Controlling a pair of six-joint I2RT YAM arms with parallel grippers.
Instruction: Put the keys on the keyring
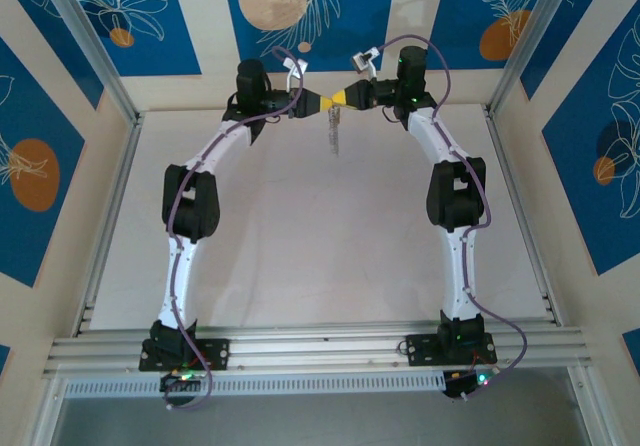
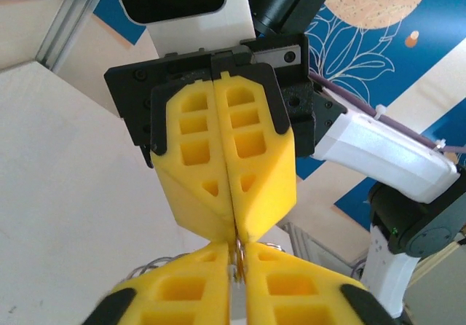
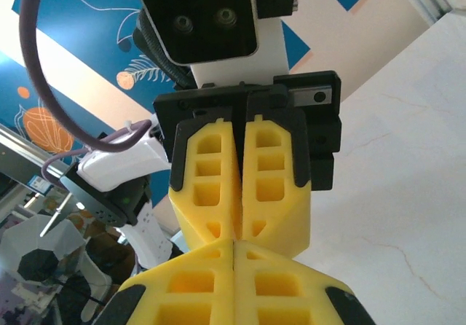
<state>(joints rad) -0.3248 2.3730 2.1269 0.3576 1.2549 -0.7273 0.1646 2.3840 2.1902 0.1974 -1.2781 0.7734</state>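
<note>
My two yellow-fingered grippers meet tip to tip high over the far middle of the table. The left gripper (image 1: 322, 102) (image 2: 238, 251) is nearly shut, and a thin grey wire of the keyring (image 2: 155, 262) is pinched between its tips, with curved wire sticking out on both sides of its fingers. Directly opposite, the right gripper (image 1: 341, 98) (image 3: 233, 243) is shut, its seam meeting the same wire. The keys (image 1: 333, 134) dangle as a short silvery string just below the point where the fingertips touch. How the keys join the wire is hidden by the fingers.
The white table (image 1: 320, 256) lies well below both grippers. Aluminium frame rails (image 1: 320, 344) run along the near edge and up the sides. Blue patterned walls (image 1: 300, 6) close in the back and both sides.
</note>
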